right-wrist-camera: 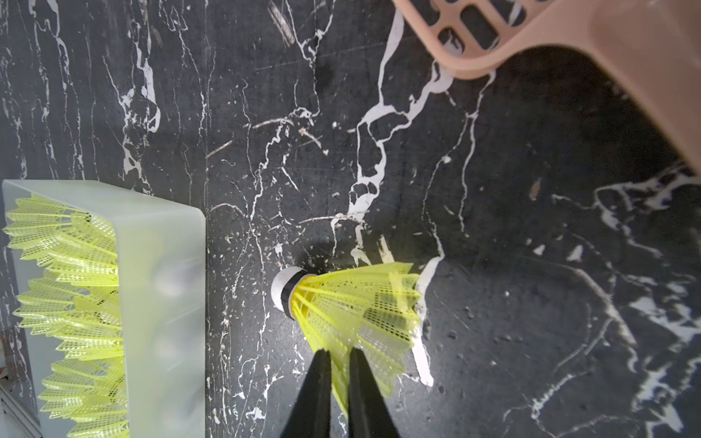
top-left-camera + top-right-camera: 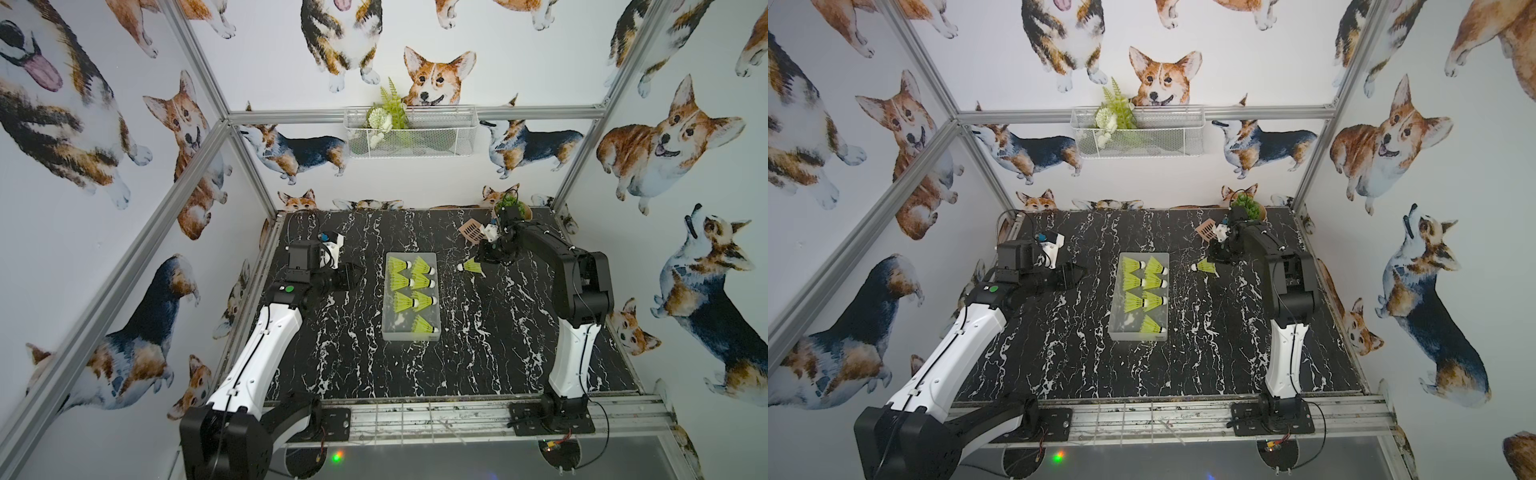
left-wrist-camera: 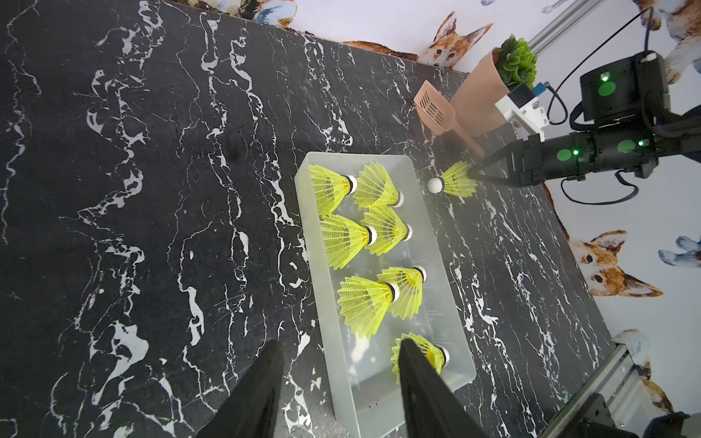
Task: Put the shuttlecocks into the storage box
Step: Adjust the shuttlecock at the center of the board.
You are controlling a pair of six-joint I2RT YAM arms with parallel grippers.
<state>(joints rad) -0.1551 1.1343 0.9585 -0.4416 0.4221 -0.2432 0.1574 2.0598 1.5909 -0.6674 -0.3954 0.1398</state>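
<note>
Noted right gripper (image 1: 338, 354) clenched on the skirt edge of the loose shuttlecock (image 1: 352, 303), just beside the storage box (image 3: 379, 394); could not tell whether lifted clear of the table (image 3: 151, 189). Noted left gripper (image 3: 341, 343) released, holding nothing, near the box. Counted seven shuttlecocks (image 3: 345, 239) inside, one partly hidden behind a left finger (image 3: 425, 390). Logged pink scoop (image 1: 569, 45) cut off at frame edge in the right wrist view.

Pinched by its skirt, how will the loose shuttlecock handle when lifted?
The shuttlecock probably weighs almost nothing: its skirt is open mesh. That mesh looks springy, so it may flex between the right fingers. Dropped, it would likely roll in an arc, being cone-shaped.
</note>
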